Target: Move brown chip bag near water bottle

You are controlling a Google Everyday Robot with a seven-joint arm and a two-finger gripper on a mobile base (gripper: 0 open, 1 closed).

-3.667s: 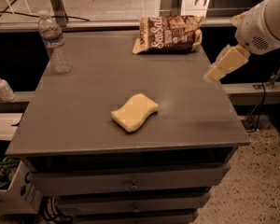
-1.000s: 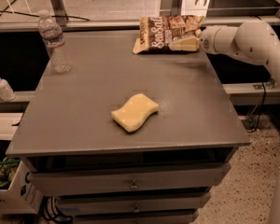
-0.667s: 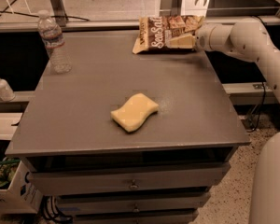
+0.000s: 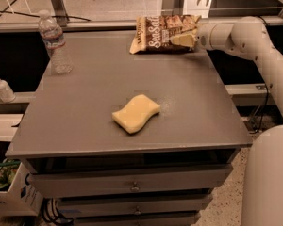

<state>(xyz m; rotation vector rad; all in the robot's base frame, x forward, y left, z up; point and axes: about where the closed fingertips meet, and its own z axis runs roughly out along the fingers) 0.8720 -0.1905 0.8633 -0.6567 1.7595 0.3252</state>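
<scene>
The brown chip bag (image 4: 161,33) with white "Sea Salt" lettering lies at the far right corner of the grey table (image 4: 94,88). My gripper (image 4: 183,40) reaches in from the right and sits over the bag's right end, touching it. The water bottle (image 4: 54,42), clear with a white cap and a blue-and-white label, stands upright at the far left corner of the table, far from the bag.
A yellow wavy sponge (image 4: 136,112) lies near the table's middle front. A small white pump bottle (image 4: 1,86) stands on a lower ledge to the left. Drawers run below the table front. My white arm (image 4: 259,46) spans the right side.
My gripper came in from the right of the table to the bag's right end and has pushed a little further over the bag. The bag has shifted slightly left; the sponge and bottle have not moved.
</scene>
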